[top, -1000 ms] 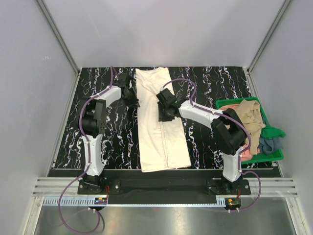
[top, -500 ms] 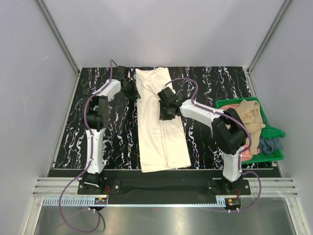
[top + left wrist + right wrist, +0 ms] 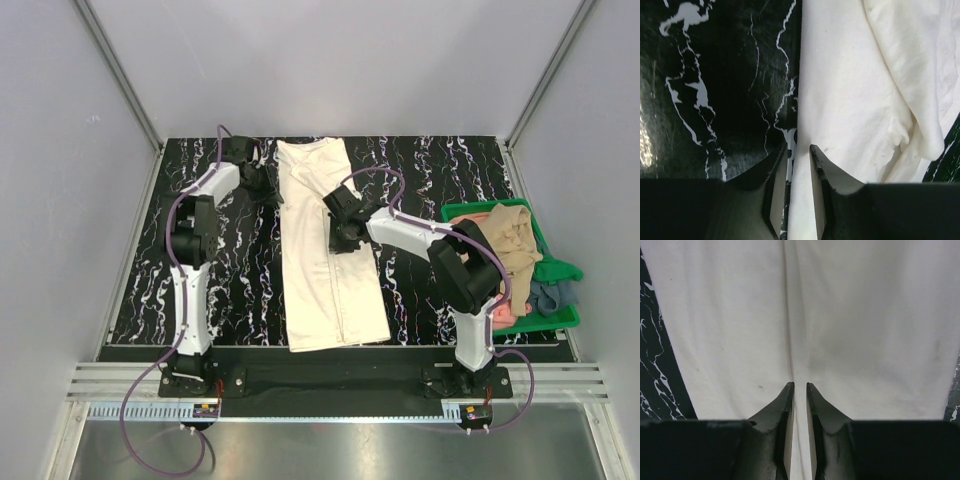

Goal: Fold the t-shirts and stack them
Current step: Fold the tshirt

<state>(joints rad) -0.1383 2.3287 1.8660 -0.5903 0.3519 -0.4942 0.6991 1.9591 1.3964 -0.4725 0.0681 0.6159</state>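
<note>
So the cream t-shirt [image 3: 330, 260] is lying as a long narrow strip down the middle of the tabletop [image 3: 230, 290], sides already folded in, probably so it can be halved lengthwise next. The other t-shirts [image 3: 512, 240] are heaped in the green bin [image 3: 455, 211], off to the cream one's right.

The left jaws sit at its far left edge, slightly parted, with the hem running between them and nothing pinched yet. The right jaws hang over its centre seam, nearly together. Can't tell if they've nipped any cloth.

Versus a second ago, the left arm has crept further back along that edge and the right jaws have narrowed. The shirt itself hasn't budged.
</note>
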